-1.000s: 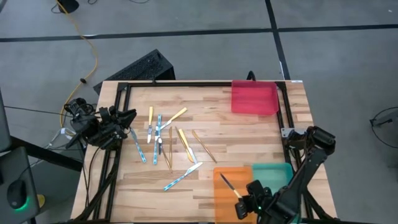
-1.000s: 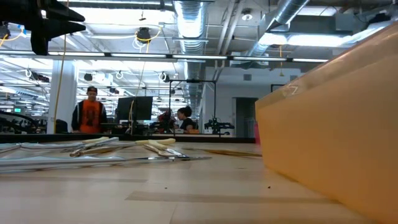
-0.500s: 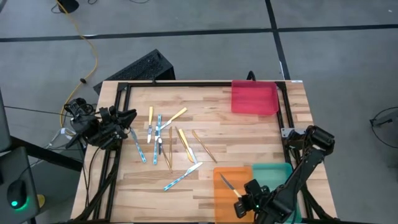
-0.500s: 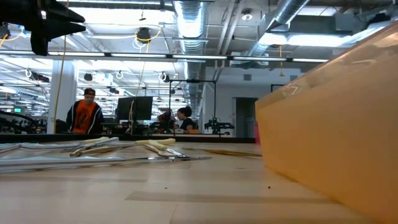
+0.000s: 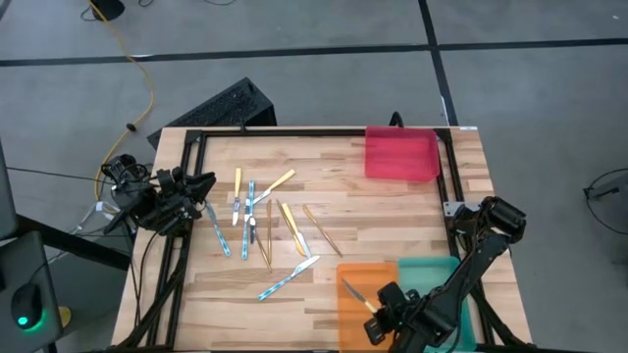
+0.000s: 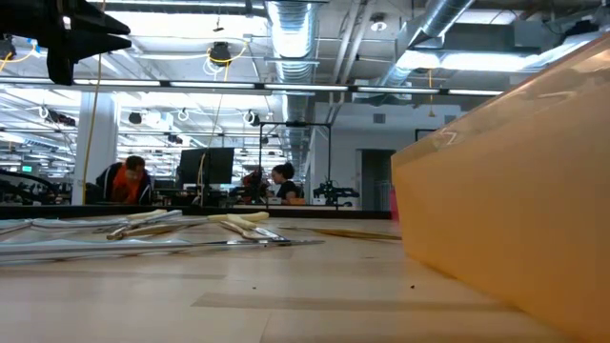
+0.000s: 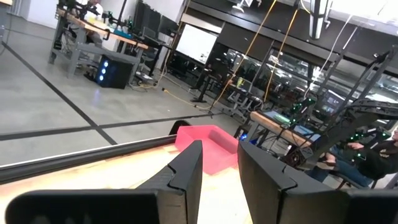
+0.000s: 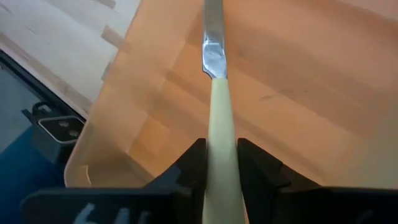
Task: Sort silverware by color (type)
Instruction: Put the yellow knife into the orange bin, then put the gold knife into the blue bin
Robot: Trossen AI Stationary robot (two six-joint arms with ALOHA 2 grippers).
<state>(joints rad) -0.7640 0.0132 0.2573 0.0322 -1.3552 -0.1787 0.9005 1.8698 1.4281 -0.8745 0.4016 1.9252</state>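
Right end effector [image 8: 219, 163] shifted, still gripping knife [image 8: 217, 93]

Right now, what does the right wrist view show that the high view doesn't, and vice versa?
Right wrist only: the right gripper fingers pressed against the yellow-handled knife on both sides, its blade over the orange tray.

High only: the left gripper waiting at the table's left edge, the loose silverware, the red tray and teal tray.

Both: knife, orange tray, wooden table.
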